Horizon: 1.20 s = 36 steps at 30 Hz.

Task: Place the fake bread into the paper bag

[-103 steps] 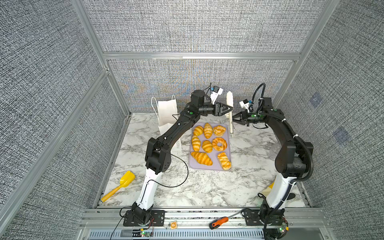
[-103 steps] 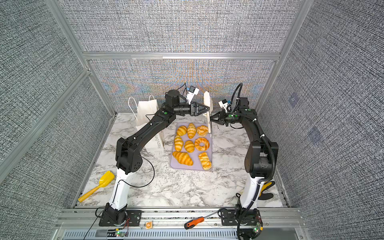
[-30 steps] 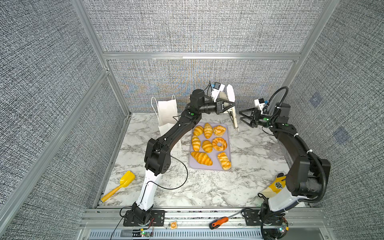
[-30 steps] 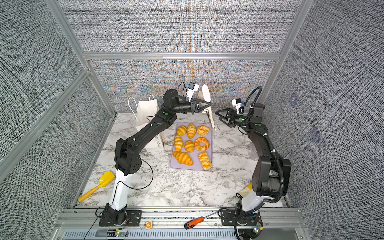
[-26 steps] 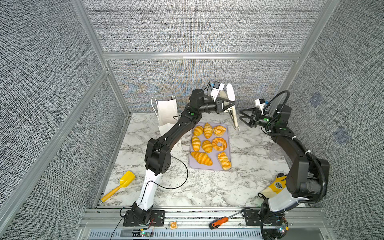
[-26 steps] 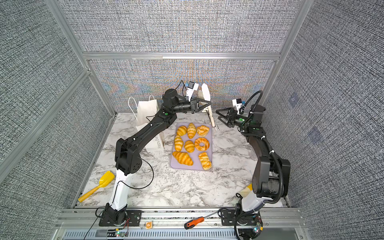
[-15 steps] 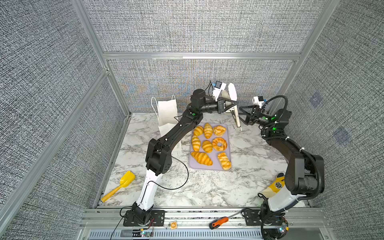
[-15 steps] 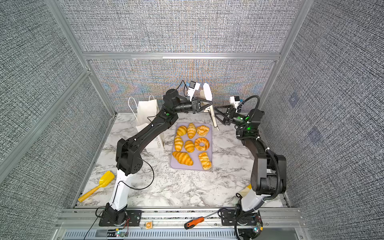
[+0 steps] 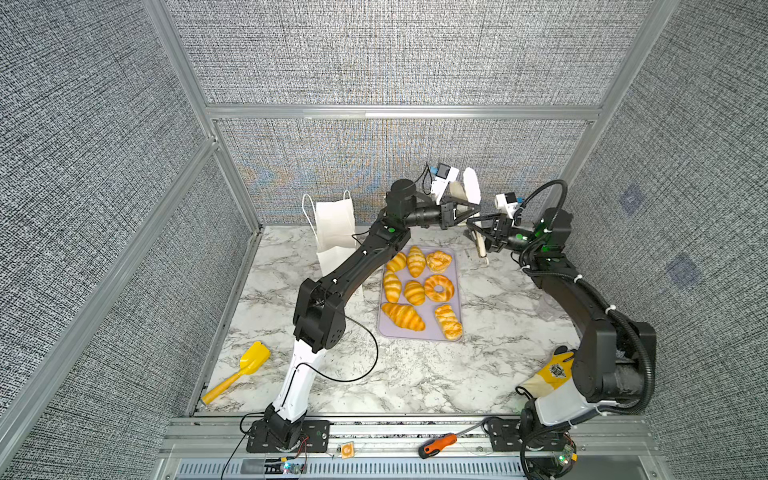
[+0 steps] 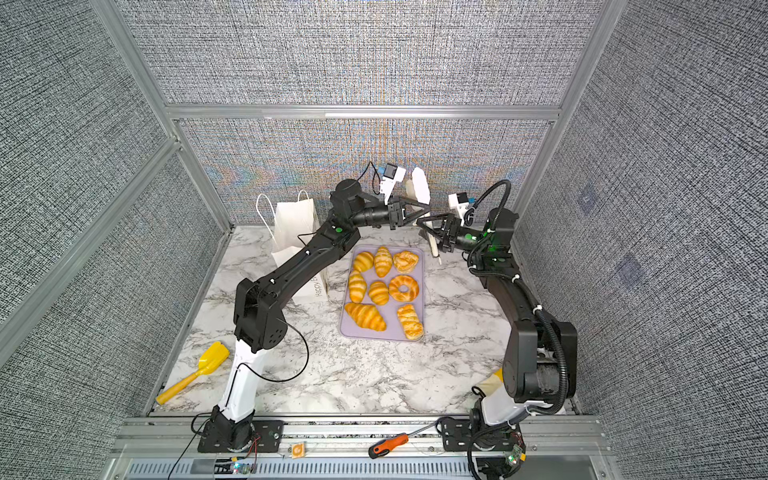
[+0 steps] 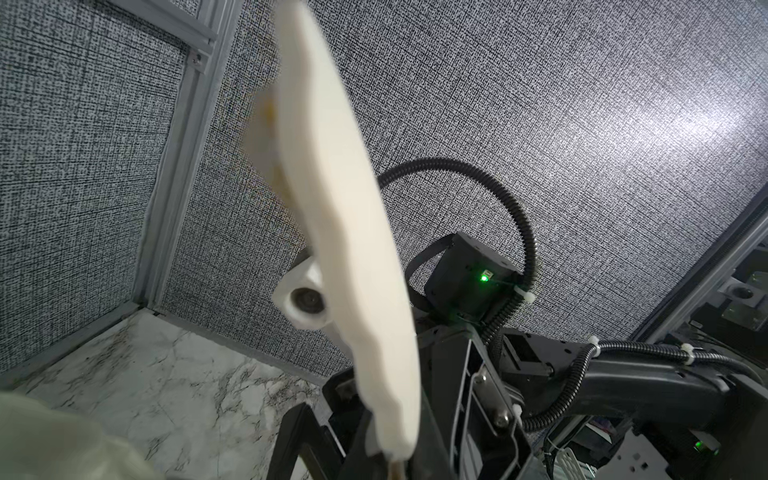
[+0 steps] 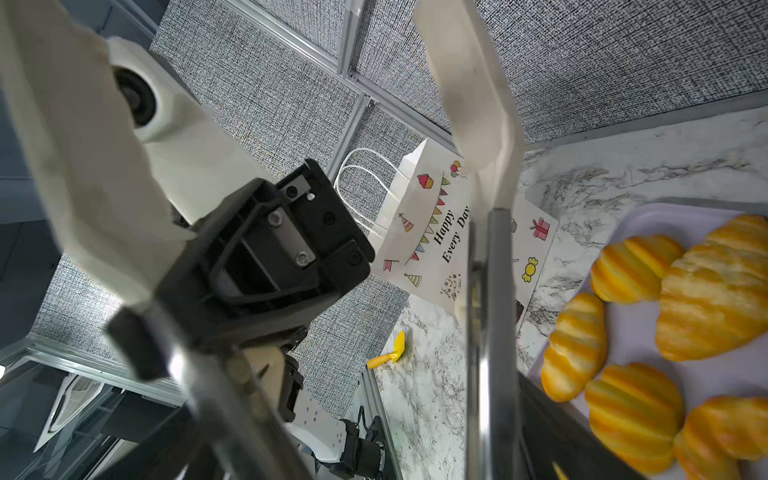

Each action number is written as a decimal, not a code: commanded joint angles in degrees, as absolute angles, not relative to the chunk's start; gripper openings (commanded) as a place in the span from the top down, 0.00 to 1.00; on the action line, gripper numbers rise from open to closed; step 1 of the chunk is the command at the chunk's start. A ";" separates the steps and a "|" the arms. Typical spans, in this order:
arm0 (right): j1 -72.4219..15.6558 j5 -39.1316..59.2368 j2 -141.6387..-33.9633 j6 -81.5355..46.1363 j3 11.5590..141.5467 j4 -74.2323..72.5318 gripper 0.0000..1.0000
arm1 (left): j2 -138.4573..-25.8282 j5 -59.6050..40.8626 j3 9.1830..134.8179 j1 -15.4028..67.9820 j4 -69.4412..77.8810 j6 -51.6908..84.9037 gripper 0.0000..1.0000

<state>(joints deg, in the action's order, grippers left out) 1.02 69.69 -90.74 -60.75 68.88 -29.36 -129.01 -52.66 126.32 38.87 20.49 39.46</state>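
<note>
Left claw [image 9: 471,212] clamped on a cream tool [image 9: 472,189]; right claw [image 9: 478,236] wide open, jaws around the tool's lower end. Bread [image 9: 415,291], all eight pieces, lies on tray [image 9: 419,337] just below both claws. Paper bag [image 9: 334,232] stands upright on bench [image 9: 415,382] beside left arm [image 9: 353,266], well away from either claw.

My left arm [image 9: 353,266]: stretched far back, forearm level.
My left gripper [image 9: 473,206]: pinched shut on a cream utensil [image 11: 353,232].
My right arm [image 9: 573,293]: bent, reaching back and inward.
My right gripper [image 9: 477,236]: jaws wide, facing my left gripper.
</note>
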 commanded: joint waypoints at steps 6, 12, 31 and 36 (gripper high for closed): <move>0.97 70.47 -90.83 -60.74 70.06 -30.75 0.05 | -128.77 -54.40 126.27 39.45 26.16 41.44 0.98; 1.05 69.72 -91.01 -59.63 70.39 -30.23 0.05 | -128.13 -54.36 123.46 39.98 30.76 44.96 0.98; 1.82 69.42 -91.01 -59.06 72.16 -31.98 0.05 | -127.71 -54.37 118.53 41.22 40.46 51.95 0.98; 2.64 70.01 -90.66 -59.06 72.47 -32.28 0.05 | -127.90 -54.58 117.73 41.22 44.10 55.23 0.98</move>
<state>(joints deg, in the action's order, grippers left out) 2.50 73.12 -91.13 -57.76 71.57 -28.99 -128.38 -49.84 118.06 40.51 40.69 52.99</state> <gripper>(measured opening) 0.948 0.114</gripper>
